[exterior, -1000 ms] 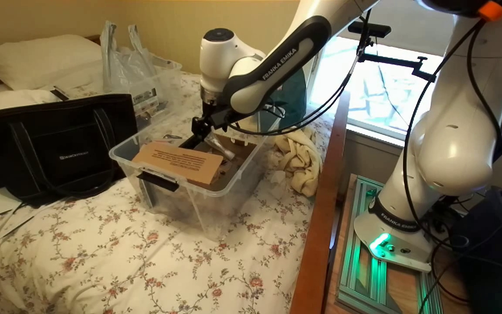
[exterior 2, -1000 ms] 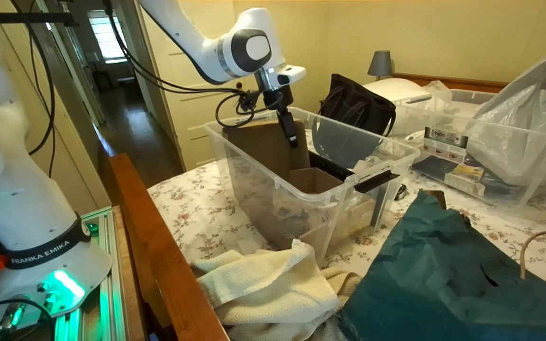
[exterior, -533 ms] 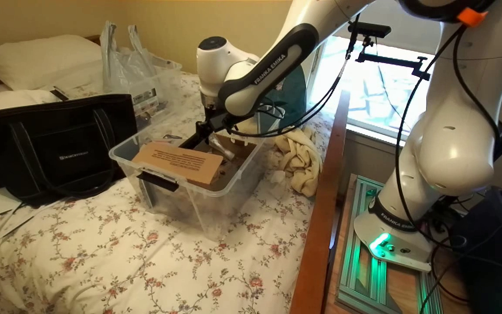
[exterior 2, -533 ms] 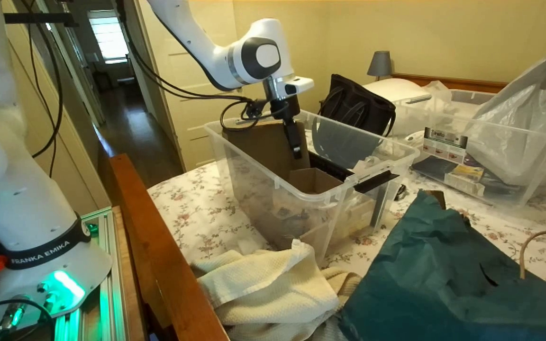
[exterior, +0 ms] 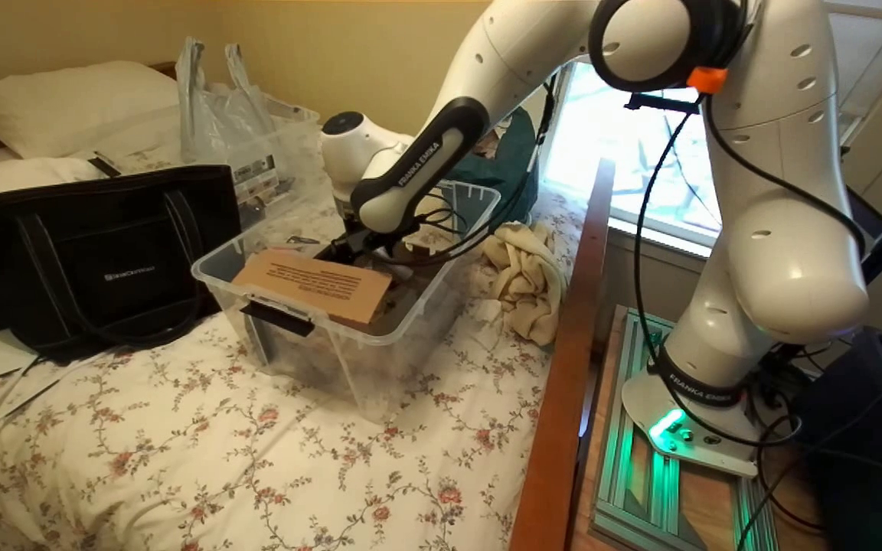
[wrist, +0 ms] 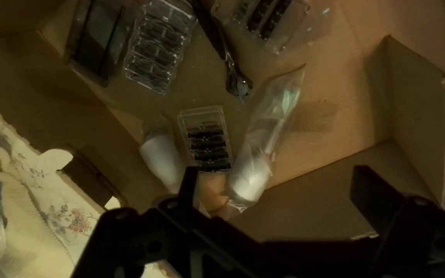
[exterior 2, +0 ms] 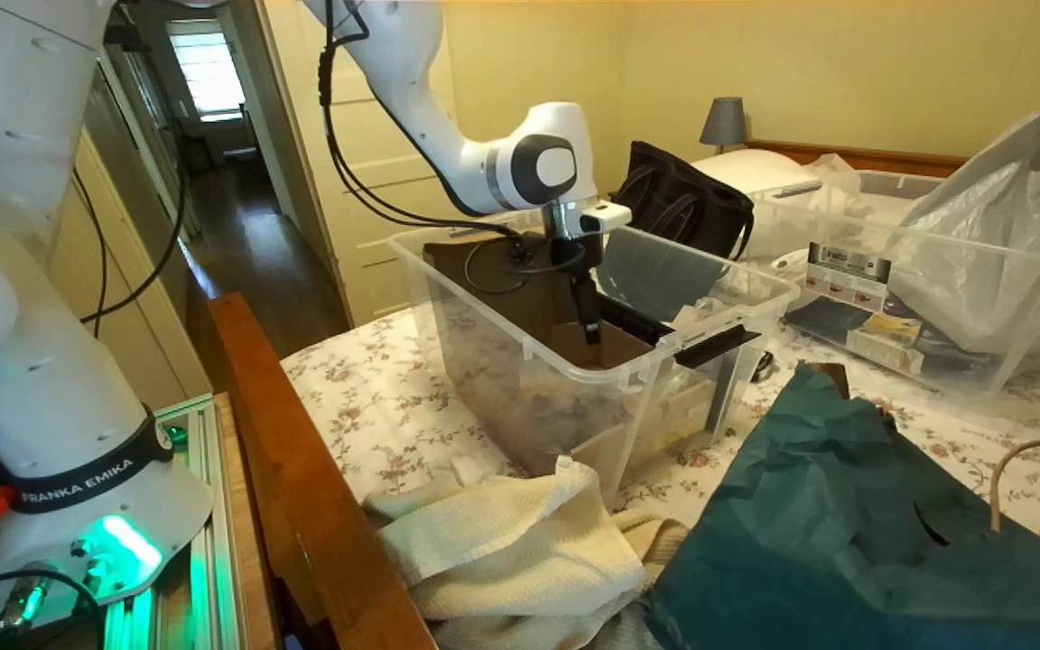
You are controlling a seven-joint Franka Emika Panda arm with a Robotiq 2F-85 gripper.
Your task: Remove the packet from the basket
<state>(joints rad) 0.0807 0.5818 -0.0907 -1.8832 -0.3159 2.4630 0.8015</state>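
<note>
The basket is a clear plastic tub on the bed, seen in both exterior views [exterior: 334, 367] [exterior 2: 520, 406]. Inside it, the wrist view shows clear packets with white contents on brown cardboard. One packet [wrist: 259, 150] lies between the directions of my two fingers, nearer the left finger [wrist: 188, 185]. A second packet [wrist: 162, 158] lies left of that finger and is partly hidden by it. My gripper [wrist: 276, 172] is open, with nothing between its fingers. In an exterior view it reaches down inside the basket's rim [exterior 2: 589, 334]; the cardboard flap partly hides it in an exterior view [exterior: 334, 252].
Clear plastic cases [wrist: 207, 141] and a dark-handled tool [wrist: 234, 73] lie by the packets. A printed cardboard flap [exterior: 311, 283] covers the basket's near side. A black bag [exterior: 104, 252], cream cloth [exterior 2: 520, 542], teal bag [exterior 2: 845, 524] and second tub [exterior 2: 962, 307] surround it.
The arm has come down and my gripper has moved lower into the basket, also shifting right in an exterior view. The basket and flap have not moved.
</note>
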